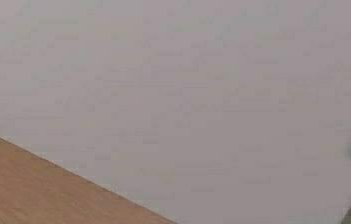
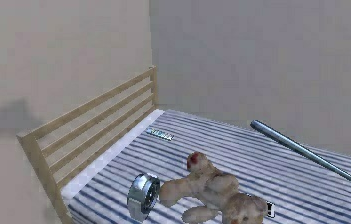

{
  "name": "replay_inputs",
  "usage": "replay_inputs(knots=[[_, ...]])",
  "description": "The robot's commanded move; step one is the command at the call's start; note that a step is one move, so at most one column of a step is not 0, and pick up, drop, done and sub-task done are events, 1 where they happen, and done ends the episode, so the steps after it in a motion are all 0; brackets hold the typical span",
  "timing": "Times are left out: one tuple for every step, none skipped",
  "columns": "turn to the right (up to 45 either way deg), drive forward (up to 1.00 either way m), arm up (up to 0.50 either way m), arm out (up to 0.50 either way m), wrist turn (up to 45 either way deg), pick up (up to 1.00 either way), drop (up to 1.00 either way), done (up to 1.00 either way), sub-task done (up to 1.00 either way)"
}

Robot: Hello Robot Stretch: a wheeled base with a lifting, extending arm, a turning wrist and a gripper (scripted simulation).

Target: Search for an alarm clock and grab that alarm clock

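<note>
Nearest on the bed [image 2: 233,160], close to its near edge, stands a round silver alarm clock [image 2: 143,195] on its rim. It is just beside the left paw of a brown teddy bear [image 2: 213,192] sprawled to its right, and I cannot tell whether the two touch. A small dark thing [image 2: 270,210] lies past the bear's far end. Farther in, a small flat object [image 2: 160,133] rests on the striped cover, and a grey baseball bat [image 2: 303,150] lies slantwise at the right. The slatted wooden headboard [image 2: 93,130] closes the left side.

The gripper's state cannot be told.

The likely trouble is the bear. A reach aimed a little right would catch plush instead of clock, or nudge the paw and tip the clock over. On its rim, on soft bedding, the clock would probably roll or topple at a glancing touch — possibly off the near edge. Ahead, a bare wall [image 1: 183,80] over wooden floor [image 1: 33,190] looks close, so lining up by driving forward risks a bump.
</note>
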Motion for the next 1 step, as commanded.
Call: replay_inputs(knots=[[0.0,0.0,0.16,0.0,0.0,0.0,0.0,0.0,0.0]])
